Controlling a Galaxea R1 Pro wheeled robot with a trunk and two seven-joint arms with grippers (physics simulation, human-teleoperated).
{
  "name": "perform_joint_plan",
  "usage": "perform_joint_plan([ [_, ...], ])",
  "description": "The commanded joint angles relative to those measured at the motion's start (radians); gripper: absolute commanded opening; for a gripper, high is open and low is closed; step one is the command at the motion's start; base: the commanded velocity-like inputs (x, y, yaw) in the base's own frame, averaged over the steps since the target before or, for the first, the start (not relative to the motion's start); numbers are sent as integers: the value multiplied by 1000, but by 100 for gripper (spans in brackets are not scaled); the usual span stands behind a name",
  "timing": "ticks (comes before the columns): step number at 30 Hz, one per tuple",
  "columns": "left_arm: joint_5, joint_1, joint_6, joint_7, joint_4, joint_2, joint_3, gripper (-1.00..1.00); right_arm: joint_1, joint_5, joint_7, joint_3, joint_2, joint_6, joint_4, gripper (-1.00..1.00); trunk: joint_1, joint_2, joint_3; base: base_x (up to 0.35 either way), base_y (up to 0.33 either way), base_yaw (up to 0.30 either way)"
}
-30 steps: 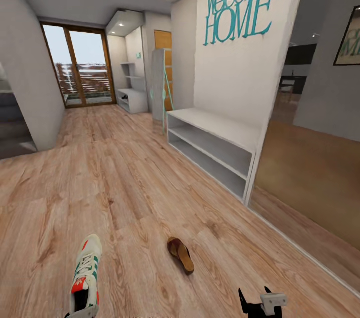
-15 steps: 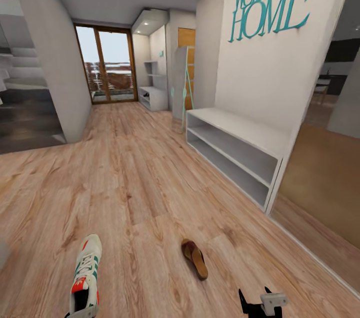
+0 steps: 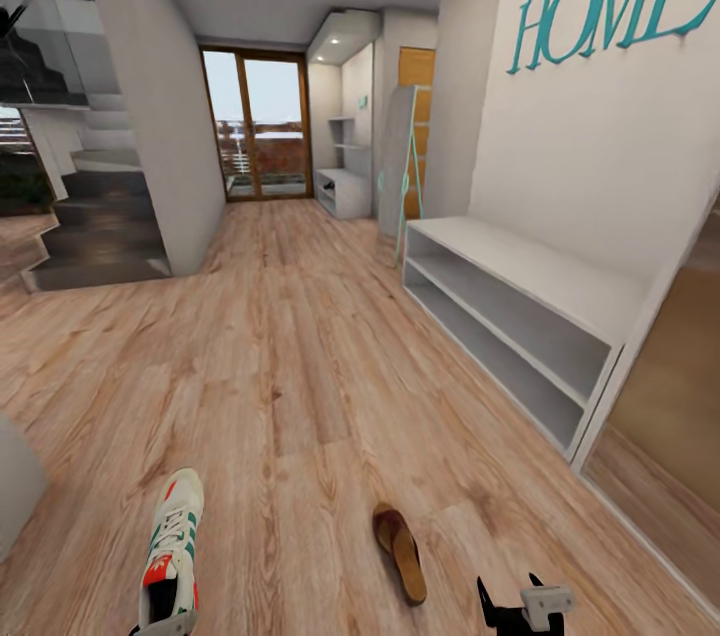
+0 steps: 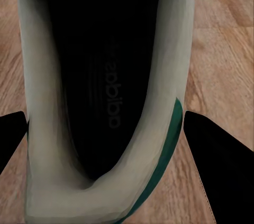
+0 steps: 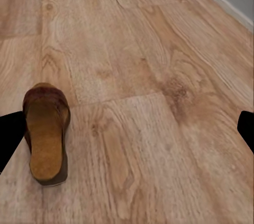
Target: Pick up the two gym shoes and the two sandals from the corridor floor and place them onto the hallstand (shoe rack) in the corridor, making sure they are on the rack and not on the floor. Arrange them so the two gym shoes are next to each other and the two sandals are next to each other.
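While your left gripper [image 4: 106,129] was clamped on one gym shoe [image 3: 172,556], the left wrist view showed its dark fingers [image 4: 219,176] flanking the heel end, with the shoe's opening and dark insole between them. In the head view that shoe sat at lower left, toe pointing away from you. Your right gripper [image 3: 520,606] was at the lower edge, jaws spread wide and holding nothing. One sandal [image 3: 402,541] lay flat on the corridor floor [image 3: 290,356], just ahead of the right gripper and slightly toward your left, not touching it. The hallstand [image 3: 345,191] stood partway down the corridor by the wooden door. A low white bench-cabinet [image 3: 520,316] stood against the right wall.
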Motion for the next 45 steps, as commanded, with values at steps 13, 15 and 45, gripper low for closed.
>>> perform_joint_plan([
  [13,2,-1,-3,1,0,0,0,-100,0,-11,5,5,-1,-3,1,100,0,0,-17,203,-216,186],
  [15,2,-1,-3,1,0,0,0,-100,0,-11,5,5,-1,-3,1,100,0,0,-19,126,-255,182],
  [45,2,-1,-3,1,1,0,0,-100,0,-3,8,8,-3,-3,3,100,0,0,-54,15,-99,168],
])
